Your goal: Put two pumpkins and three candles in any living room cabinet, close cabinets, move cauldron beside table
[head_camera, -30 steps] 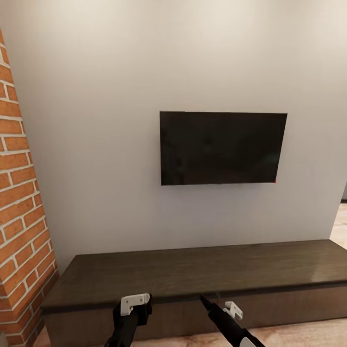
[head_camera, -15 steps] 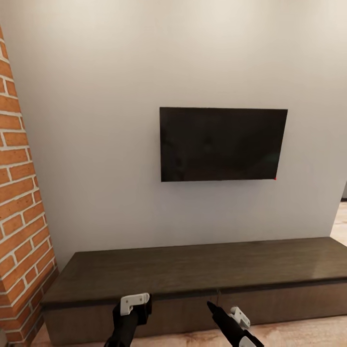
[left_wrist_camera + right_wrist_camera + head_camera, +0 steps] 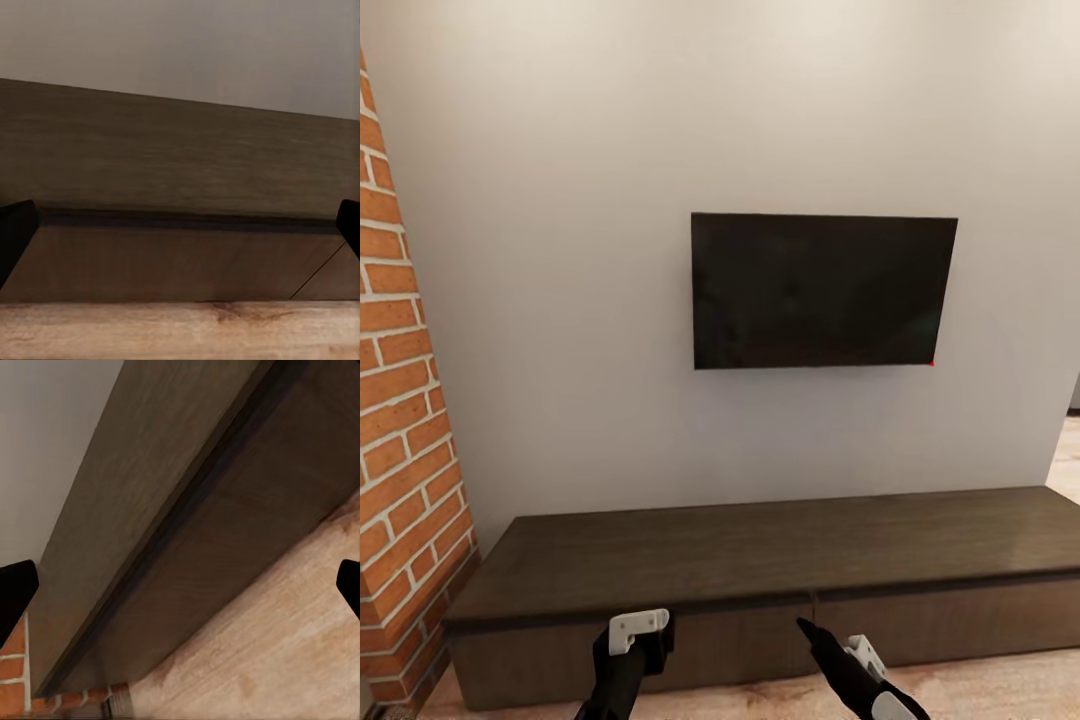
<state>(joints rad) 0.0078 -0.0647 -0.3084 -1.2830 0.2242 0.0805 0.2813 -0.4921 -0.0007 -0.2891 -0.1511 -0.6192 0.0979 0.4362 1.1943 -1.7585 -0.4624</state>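
While both grippers, left (image 3: 628,640) and right (image 3: 830,640), are held spread and empty, the cabinet (image 3: 760,560) is seen straight ahead, lying crosswise along the wall, drawers closed.

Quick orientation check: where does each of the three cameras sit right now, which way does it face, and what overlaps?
Head: high, facing the wall, TV and cabinet; both arms at bottom.
Left wrist: low, squarely facing the cabinet front; dark fingertips at edges.
Right wrist: low, angled along the cabinet and floor; fingertips at edges.
All share the cabinet.
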